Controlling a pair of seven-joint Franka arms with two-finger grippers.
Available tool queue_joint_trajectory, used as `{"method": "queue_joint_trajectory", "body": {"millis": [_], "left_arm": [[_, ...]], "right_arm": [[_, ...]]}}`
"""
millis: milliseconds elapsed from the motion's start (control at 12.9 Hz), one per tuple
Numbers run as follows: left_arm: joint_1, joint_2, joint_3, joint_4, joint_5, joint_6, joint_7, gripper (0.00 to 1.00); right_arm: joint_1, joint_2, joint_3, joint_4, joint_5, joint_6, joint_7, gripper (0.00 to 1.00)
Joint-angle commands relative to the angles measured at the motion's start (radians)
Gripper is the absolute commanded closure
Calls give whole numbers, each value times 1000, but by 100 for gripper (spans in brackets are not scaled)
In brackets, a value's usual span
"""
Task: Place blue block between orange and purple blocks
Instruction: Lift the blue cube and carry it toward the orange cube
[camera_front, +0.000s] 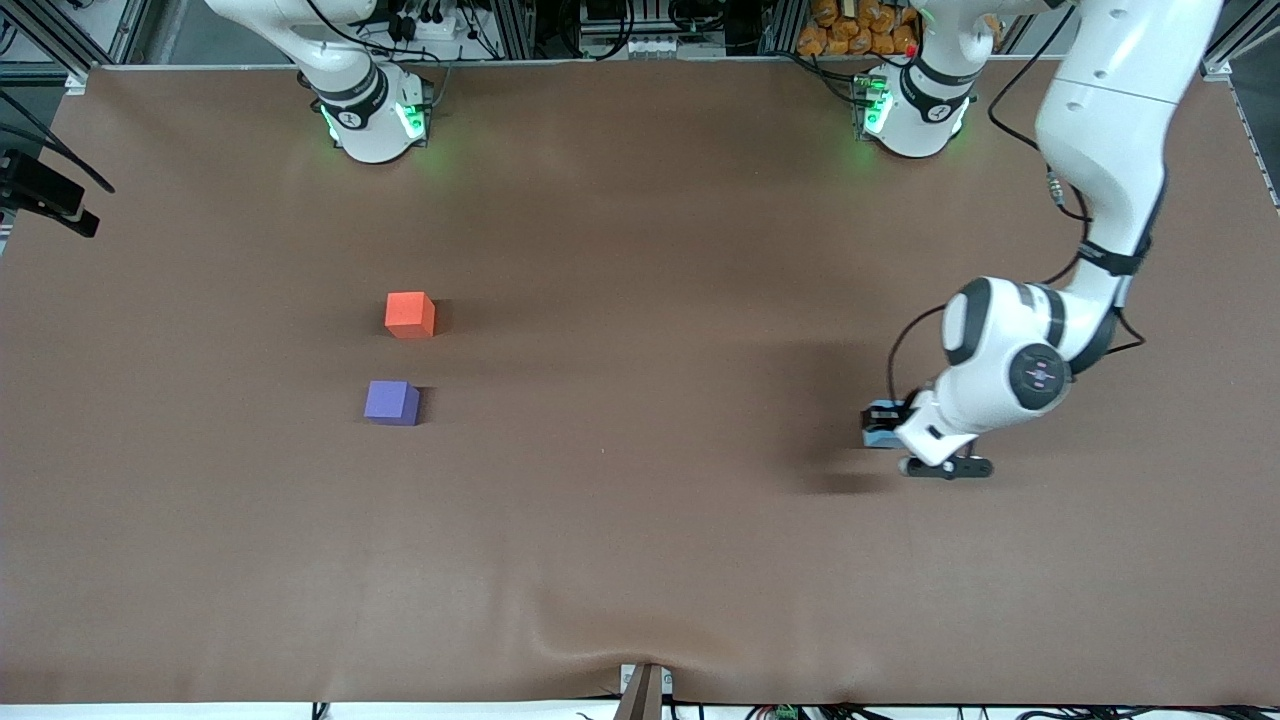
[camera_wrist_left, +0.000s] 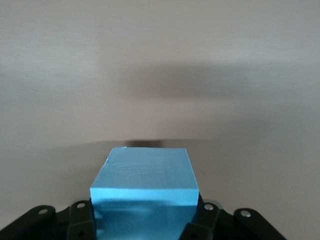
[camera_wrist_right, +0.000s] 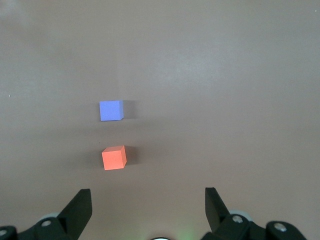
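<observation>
The blue block (camera_front: 879, 437) is a light sky-blue cube held in my left gripper (camera_front: 882, 424), low over the table toward the left arm's end. In the left wrist view the fingers (camera_wrist_left: 81, 216) press both sides of the blue block (camera_wrist_left: 145, 172). The orange block (camera_front: 410, 314) and the purple block (camera_front: 392, 402) lie toward the right arm's end, the purple one nearer to the front camera, with a small gap between them. My right gripper (camera_wrist_right: 148, 196) is open and empty, high over the table, at the edge of the front view; its wrist view shows the orange block (camera_wrist_right: 114, 158) and the purple block (camera_wrist_right: 110, 110).
The brown table cover (camera_front: 640, 520) has a raised wrinkle (camera_front: 600, 625) near the front edge. My black right gripper sticks in at the right arm's end. The two arm bases (camera_front: 372, 115) (camera_front: 912, 110) stand along the back edge.
</observation>
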Motion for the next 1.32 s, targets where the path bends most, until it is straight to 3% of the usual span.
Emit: {"method": "queue_joint_trajectory", "body": {"millis": [0, 698, 1240], "left_arm": [[-120, -39, 10, 3, 19, -6, -189, 100], [-405, 18, 10, 162, 7, -8, -711, 100], [-480, 94, 10, 264, 10, -6, -855, 100]], "right_arm": [[-8, -10, 0, -4, 15, -5, -12, 0], [-33, 0, -3, -1, 45, 0, -12, 0], [-22, 88, 3, 0, 56, 41, -12, 0]]}}
